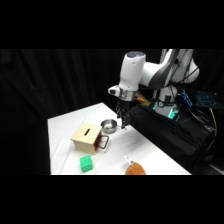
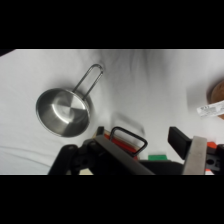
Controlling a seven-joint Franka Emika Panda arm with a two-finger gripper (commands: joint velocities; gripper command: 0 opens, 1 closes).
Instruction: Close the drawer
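fingers: hovering (image 1: 122,125) over the bench (image 1: 65,125), gap state can't tell
drawer: sitting (image 2: 125,145) just below the fingers, loop handle (image 2: 129,140) facing them (red-orange front barely showing)
metal cup: lying (image 2: 62,112) beside, apart from fingers
green cube: sitting (image 1: 86,163) well apart

A lab: black curtains (image 1: 50,85) behind a white table (image 1: 65,125), cabled equipment (image 1: 200,107) beside.
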